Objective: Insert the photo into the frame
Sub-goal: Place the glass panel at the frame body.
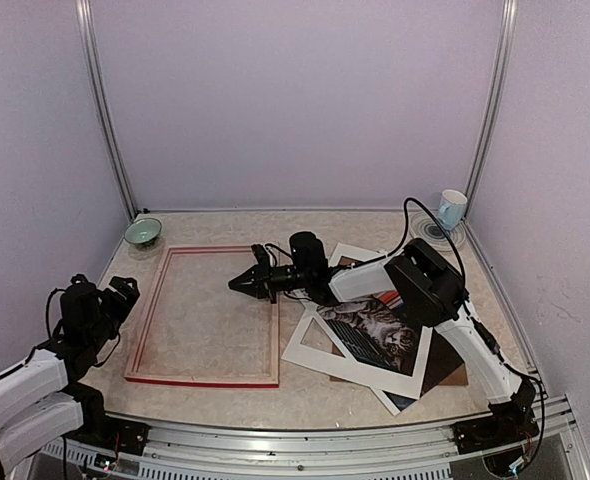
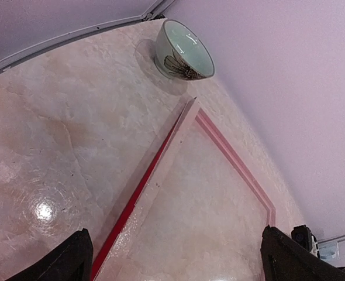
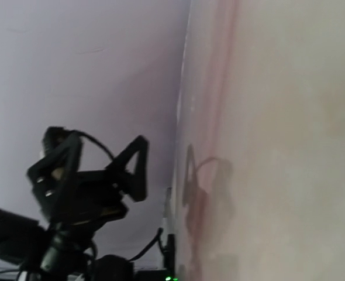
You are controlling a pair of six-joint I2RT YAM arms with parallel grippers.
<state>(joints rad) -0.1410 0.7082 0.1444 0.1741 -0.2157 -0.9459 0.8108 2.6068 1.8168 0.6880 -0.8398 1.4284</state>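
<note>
The frame lies empty left of centre, right fingers clenched on nothing at its right rail, left fingers spread wide lower left, photo under the white mat lower right, so pickup's next: uncover it, grab it.

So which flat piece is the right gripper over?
The frame: the right gripper hangs over its opening by the right rail; the mat, photo and board lie stacked further right.

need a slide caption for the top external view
Shut right gripper hovers over the red frame; the cat photo lies beside it under a white mat.
</note>
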